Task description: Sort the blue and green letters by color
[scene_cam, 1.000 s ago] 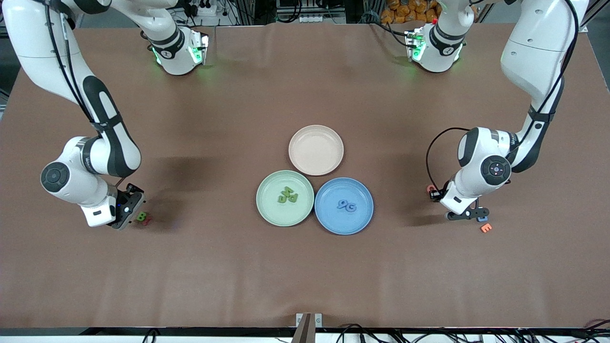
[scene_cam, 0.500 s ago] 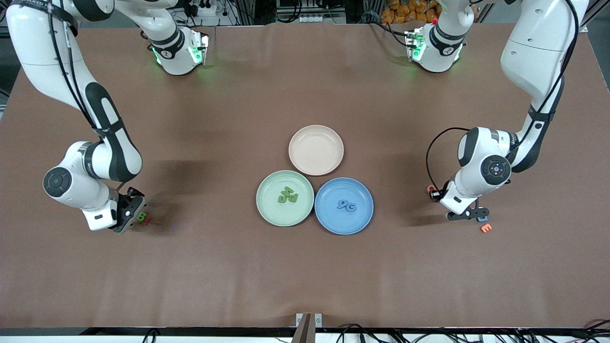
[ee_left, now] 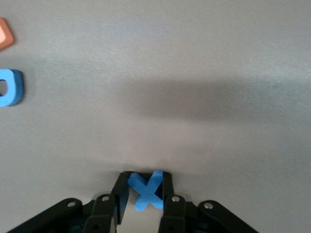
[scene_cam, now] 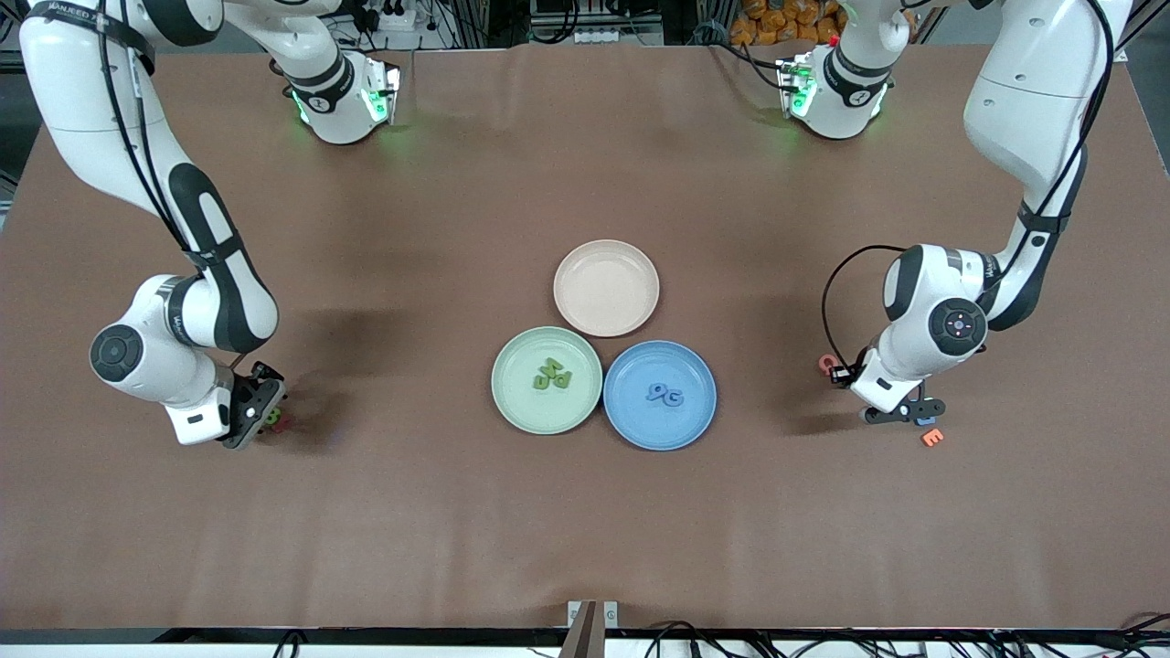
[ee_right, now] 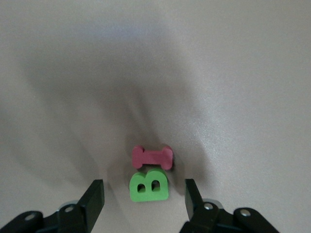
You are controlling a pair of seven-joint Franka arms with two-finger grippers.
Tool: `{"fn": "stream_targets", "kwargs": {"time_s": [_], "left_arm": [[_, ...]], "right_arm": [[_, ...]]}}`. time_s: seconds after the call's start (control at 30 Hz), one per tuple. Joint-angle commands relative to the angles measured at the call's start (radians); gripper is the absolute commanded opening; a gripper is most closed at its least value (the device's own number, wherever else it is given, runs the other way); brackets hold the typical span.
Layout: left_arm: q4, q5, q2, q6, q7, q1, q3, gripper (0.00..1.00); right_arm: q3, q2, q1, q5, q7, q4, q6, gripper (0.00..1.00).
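Note:
My left gripper [ee_left: 145, 187] is shut on a blue X [ee_left: 148, 190], low at the table near the left arm's end [scene_cam: 900, 413]. A blue D [ee_left: 9, 87] lies beside it, also seen in the front view [scene_cam: 927, 420]. My right gripper [ee_right: 144, 196] is open and low at the table near the right arm's end [scene_cam: 259, 413]. A green B [ee_right: 149, 185] lies flat between its fingers, untouched. Three green letters [scene_cam: 552, 375] lie on the green plate [scene_cam: 516, 402]. Two blue letters [scene_cam: 664, 395] lie on the blue plate [scene_cam: 640, 425].
A dark red I [ee_right: 153, 157] touches the green B. An orange E [scene_cam: 932, 438] lies by the blue D and a pink letter [scene_cam: 827, 364] by the left arm. An empty beige plate [scene_cam: 606, 288] sits farther from the front camera than the other two plates.
My right gripper has slid toward the green B, which now lies between its fingers. My left arm has shifted slightly, with its gripper still at the same spot.

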Motion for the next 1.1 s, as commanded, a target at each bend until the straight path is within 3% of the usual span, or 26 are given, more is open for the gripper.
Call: {"fn": "stream_targets", "kwargs": {"time_s": [0.0,0.13,0.5,0.57,0.8,0.83,1.07], "left_arm": [[0.004,0.023,-0.035,0.0,0.024,0.004,0.007,0.19],[0.018,0.023,-0.058,-0.029,0.025,0.0,0.009,0.19],[0.07,0.013,-0.109,-0.102,0.001,-0.051,0.007,0.19],[0.071,0.012,-0.115,-0.102,-0.015,-0.068,0.007,0.19],[0.085,0.012,-0.147,-0.105,-0.122,-0.132,0.01,0.19],[0.087,0.012,-0.15,-0.108,-0.172,-0.175,0.01,0.19],[0.103,0.012,-0.152,-0.114,-0.246,-0.211,0.012,0.19]], "right_arm": [[-0.013,0.015,0.012,0.022,-0.02,0.021,-0.003,0.73],[-0.013,0.016,0.012,0.022,-0.02,0.021,-0.001,0.72],[-0.016,0.019,0.015,0.022,-0.023,0.021,-0.001,0.54],[-0.016,0.019,0.017,0.021,-0.023,0.021,-0.001,0.46],[-0.016,0.011,0.018,0.022,-0.023,0.022,-0.004,0.0],[-0.019,-0.004,0.018,0.032,-0.017,0.033,-0.017,0.0],[-0.022,-0.028,0.02,0.059,-0.013,0.032,-0.027,0.0]]}}
